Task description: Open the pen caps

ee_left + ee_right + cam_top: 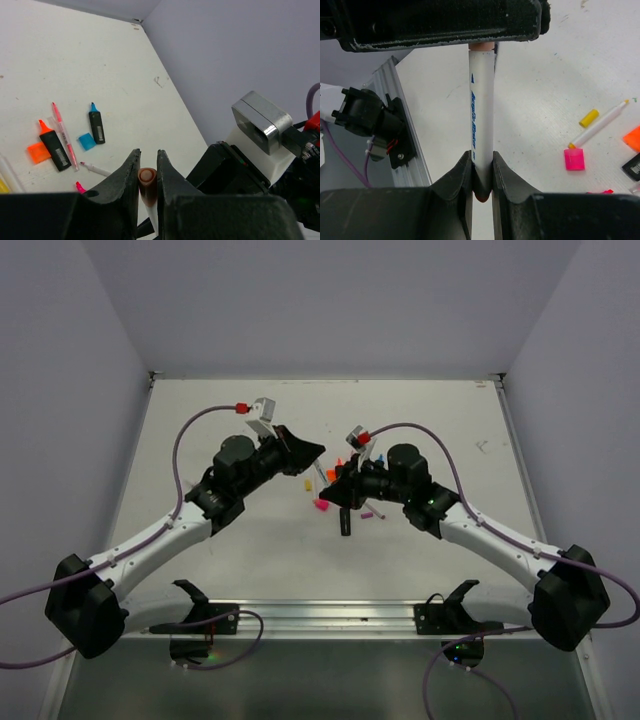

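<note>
Left gripper is narrow, jaws pinched on the brown cap; the cap's round end pokes out between the fingers. Right gripper is also narrow, clamped on the other end of the same white pen, whose brownish tail tip just shows between the fingers. The pen spans straight between the two grippers, up off the table, with blue print along the barrel. From the right wrist view the cap butts against the barrel with no gap, so it is not off yet. From above, the two grippers meet nose to nose mid-table, over the scatter of pens. On the table, left wrist view: a black highlighter with its orange tip bare and the orange cap touching it; a second highlighter with a blue tip and the blue cap just beside it; a thin pink pen between the two highlighters; and a white pen with a pink tip nearer the gripper. Right wrist view: a loose pink cap, a yellow cap, and a thin yellow-tipped pen lying between them.
</note>
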You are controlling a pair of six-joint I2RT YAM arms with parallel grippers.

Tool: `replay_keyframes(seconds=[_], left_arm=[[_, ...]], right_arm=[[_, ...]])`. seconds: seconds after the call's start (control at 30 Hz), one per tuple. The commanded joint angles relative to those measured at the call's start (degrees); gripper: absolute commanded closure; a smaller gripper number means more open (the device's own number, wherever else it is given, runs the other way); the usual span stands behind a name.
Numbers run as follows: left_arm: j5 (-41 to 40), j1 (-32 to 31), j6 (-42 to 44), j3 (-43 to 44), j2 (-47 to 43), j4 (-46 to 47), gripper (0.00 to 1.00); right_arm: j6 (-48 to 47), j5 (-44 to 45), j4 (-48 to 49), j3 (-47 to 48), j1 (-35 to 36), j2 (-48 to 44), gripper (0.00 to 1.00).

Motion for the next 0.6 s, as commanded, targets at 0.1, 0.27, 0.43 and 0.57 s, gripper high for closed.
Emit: replay_keyframes(seconds=[0.1, 0.27, 0.43, 0.57], left_arm=[[-28.39, 3.01, 3.30, 6.70, -2.47, 7.69, 1.00], [-35.17, 3.09, 2.41, 7.31, -1.77, 9.62, 1.00], [-28.71, 3.09, 5.49, 10.12, 1.04, 6.91, 1.00], [-18.06, 3.09, 6.81, 12.15, 4.38, 0.67, 1.00]], right_arm=[[-2.20, -1.94, -8.86, -6.22, 0.04, -2.76, 1.00], [-2.38, -1.68, -8.59, -8.77, 0.04, -3.90, 1.00], [-1.24, 3.39, -10.35, -9.66, 0.04, -6.98, 1.00], [-1.06, 12.89, -15.35, -8.52, -0.31, -7.86, 1.00]])
